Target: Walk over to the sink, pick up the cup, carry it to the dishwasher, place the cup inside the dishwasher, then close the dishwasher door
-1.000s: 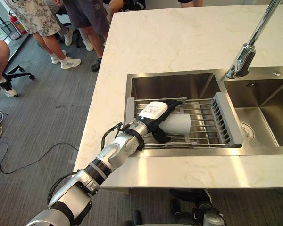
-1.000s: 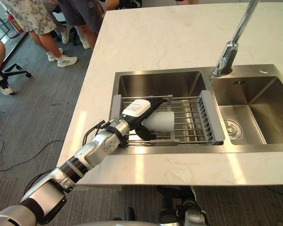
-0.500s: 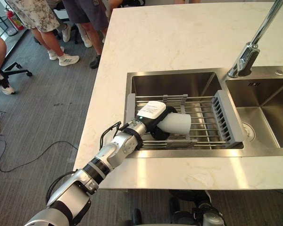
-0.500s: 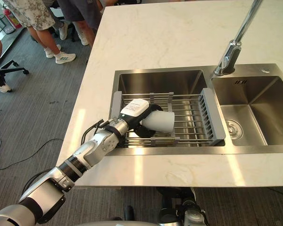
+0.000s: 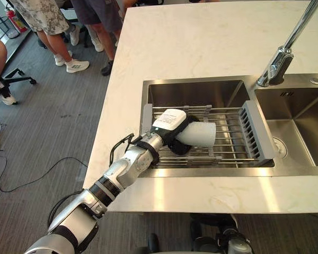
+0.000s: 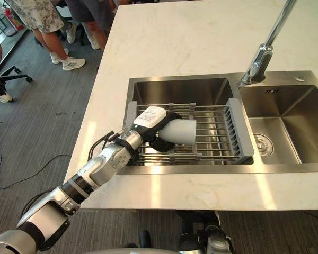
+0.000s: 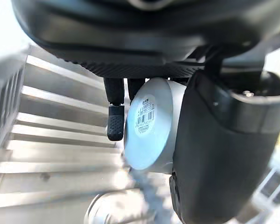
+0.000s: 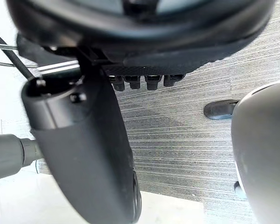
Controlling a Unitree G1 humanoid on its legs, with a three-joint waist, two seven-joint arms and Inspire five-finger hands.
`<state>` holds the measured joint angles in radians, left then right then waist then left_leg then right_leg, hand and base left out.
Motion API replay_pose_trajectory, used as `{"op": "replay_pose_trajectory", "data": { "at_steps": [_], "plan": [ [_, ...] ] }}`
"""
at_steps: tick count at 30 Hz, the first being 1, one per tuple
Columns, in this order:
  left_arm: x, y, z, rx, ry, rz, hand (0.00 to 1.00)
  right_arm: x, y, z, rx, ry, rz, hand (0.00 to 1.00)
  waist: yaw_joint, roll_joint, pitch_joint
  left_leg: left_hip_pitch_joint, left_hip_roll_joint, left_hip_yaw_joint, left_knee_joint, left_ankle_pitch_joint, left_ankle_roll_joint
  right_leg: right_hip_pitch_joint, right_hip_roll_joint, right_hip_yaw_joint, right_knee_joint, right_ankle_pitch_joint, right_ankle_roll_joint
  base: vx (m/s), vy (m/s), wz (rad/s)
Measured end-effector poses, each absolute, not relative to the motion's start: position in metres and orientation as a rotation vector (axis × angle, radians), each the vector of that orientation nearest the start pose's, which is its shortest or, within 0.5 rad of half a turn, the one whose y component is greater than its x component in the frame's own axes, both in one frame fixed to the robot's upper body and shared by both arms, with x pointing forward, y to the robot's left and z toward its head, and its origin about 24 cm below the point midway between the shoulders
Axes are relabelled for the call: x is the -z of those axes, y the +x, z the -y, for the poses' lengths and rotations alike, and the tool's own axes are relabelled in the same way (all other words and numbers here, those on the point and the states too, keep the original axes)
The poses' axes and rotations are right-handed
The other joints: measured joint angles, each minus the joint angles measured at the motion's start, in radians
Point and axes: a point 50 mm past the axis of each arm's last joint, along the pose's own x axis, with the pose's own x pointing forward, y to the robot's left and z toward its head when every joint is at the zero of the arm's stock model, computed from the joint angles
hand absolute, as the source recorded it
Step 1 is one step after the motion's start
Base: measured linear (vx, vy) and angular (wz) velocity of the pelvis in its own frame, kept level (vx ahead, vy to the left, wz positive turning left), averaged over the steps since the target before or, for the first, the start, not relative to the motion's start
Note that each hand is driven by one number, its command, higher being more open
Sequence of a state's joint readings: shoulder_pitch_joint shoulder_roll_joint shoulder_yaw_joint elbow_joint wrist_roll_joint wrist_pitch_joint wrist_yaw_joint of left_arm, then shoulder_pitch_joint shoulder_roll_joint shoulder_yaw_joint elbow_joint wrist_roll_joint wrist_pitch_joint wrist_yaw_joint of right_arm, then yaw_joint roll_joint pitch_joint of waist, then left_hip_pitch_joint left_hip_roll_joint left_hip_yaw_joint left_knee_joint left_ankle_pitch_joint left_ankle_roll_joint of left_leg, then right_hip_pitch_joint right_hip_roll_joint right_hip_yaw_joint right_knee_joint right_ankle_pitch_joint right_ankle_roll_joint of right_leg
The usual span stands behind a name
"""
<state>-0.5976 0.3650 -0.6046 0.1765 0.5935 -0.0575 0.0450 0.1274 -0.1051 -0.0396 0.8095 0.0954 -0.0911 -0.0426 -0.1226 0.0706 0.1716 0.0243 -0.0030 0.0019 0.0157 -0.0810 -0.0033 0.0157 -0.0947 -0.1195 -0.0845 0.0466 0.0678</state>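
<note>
A white cup (image 5: 200,134) lies on its side, tilted a little, just above the grey wire rack (image 5: 238,143) over the left sink basin (image 5: 201,95). My left hand (image 5: 169,125) reaches in from the lower left and is shut on the cup's base end, with the mouth pointing right. In the left wrist view the cup's labelled bottom (image 7: 149,123) sits between the thumb (image 7: 214,154) and the fingers (image 7: 115,121). My right hand (image 8: 93,154) hangs over the grey floor with relaxed fingers, holding nothing.
A tall chrome faucet (image 5: 278,61) stands between the left basin and the right basin (image 5: 299,121). The marble counter (image 5: 201,37) surrounds the sink. Several people (image 5: 47,21) and an office chair (image 5: 10,79) stand on the floor at upper left.
My left hand's fingers closed round the cup. The cup then rose slightly off the rack and tilted.
</note>
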Motion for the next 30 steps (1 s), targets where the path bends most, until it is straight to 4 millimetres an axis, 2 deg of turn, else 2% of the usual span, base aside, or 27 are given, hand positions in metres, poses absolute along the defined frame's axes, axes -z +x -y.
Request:
{"op": "replay_pose_trajectory", "data": {
  "at_steps": [6, 10, 19, 24, 27, 30],
  "plan": [
    [-0.171, 0.297, -0.050, 0.381, 0.919, 0.751, 0.00, 0.134, 0.130, 0.200, 0.189, -0.013, -0.838, 1.00, 0.012, 0.000, 0.000, 0.001, -0.001, -0.015, 0.004, 0.000, 0.000, 0.009, -0.001, -0.009, 0.000, -0.003, 0.001, 0.00, -0.001, 0.06],
    [-0.185, 0.278, -0.046, 0.360, 0.759, 0.839, 0.00, 0.135, 0.128, 0.199, 0.184, -0.012, -0.846, 1.00, 0.029, 0.001, -0.002, 0.004, 0.000, -0.026, 0.011, 0.000, 0.000, 0.017, 0.000, -0.019, 0.007, -0.009, 0.001, -0.05, -0.017, 0.08],
    [-0.186, 0.256, -0.069, 0.262, 0.458, 0.815, 0.00, 0.139, 0.122, 0.198, 0.186, -0.011, -0.871, 1.00, 0.058, -0.002, -0.017, 0.001, -0.001, -0.048, 0.022, 0.001, -0.001, 0.027, -0.001, -0.041, 0.015, -0.014, 0.002, -0.04, -0.009, 0.08],
    [-0.179, 0.247, -0.077, 0.221, 0.350, 0.769, 0.00, 0.144, 0.112, 0.193, 0.166, -0.015, -0.910, 1.00, 0.084, -0.022, -0.058, -0.007, -0.002, -0.077, 0.024, 0.002, -0.003, 0.034, -0.001, -0.068, 0.015, -0.022, 0.000, -0.01, -0.014, 0.16],
    [-0.173, 0.242, -0.086, 0.191, 0.291, 0.731, 0.00, 0.144, 0.112, 0.189, 0.154, -0.012, -0.914, 1.00, 0.088, -0.036, -0.068, -0.007, -0.002, -0.079, 0.025, 0.003, -0.004, 0.035, -0.001, -0.072, 0.015, -0.023, 0.000, -0.01, -0.004, 0.04],
    [-0.161, 0.239, -0.090, 0.168, 0.220, 0.660, 0.00, 0.146, 0.107, 0.186, 0.154, -0.004, -0.926, 1.00, 0.105, -0.051, -0.085, -0.011, -0.003, -0.083, 0.027, 0.003, -0.004, 0.035, -0.001, -0.075, 0.015, -0.023, -0.001, -0.02, 0.002, 0.03]
  ]
}}
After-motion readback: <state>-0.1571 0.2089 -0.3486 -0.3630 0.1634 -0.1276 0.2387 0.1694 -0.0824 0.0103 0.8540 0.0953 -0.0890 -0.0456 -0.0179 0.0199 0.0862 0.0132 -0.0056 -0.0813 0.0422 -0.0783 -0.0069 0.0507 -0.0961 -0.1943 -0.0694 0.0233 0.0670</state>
